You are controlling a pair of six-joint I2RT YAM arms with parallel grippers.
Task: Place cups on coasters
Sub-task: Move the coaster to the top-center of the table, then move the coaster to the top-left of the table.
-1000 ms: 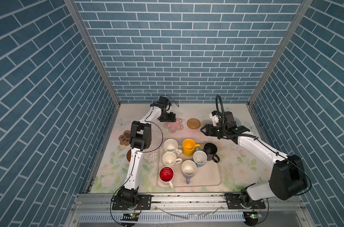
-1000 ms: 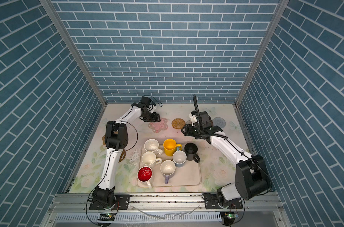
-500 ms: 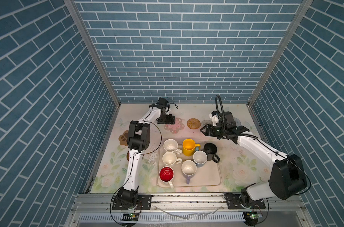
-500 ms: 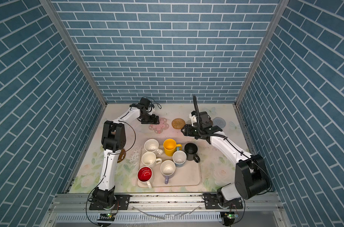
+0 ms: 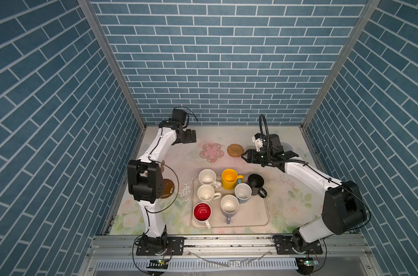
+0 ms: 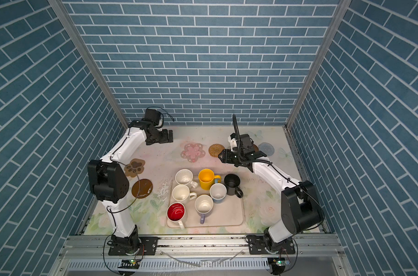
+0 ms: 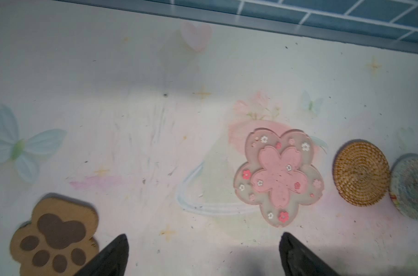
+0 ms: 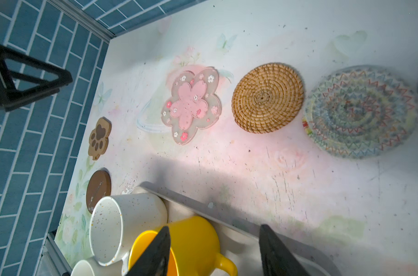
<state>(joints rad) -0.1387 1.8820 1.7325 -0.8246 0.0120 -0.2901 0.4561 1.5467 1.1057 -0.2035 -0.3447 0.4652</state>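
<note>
Left gripper has backed off the pink flower coaster, jaws wide, empty; right gripper part-open, empty, yellow mug near its fingertips.

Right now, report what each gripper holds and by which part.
Nothing is held: the left gripper and the right gripper both stand open and empty.

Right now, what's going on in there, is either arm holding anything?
Neither arm holds anything. The left gripper hangs open over the table near the pink flower-shaped coaster. The right gripper, jaws apart, hovers close to the yellow ceramic mug at the far end of the cream rectangular tray. No coaster carries a mug yet.
</note>
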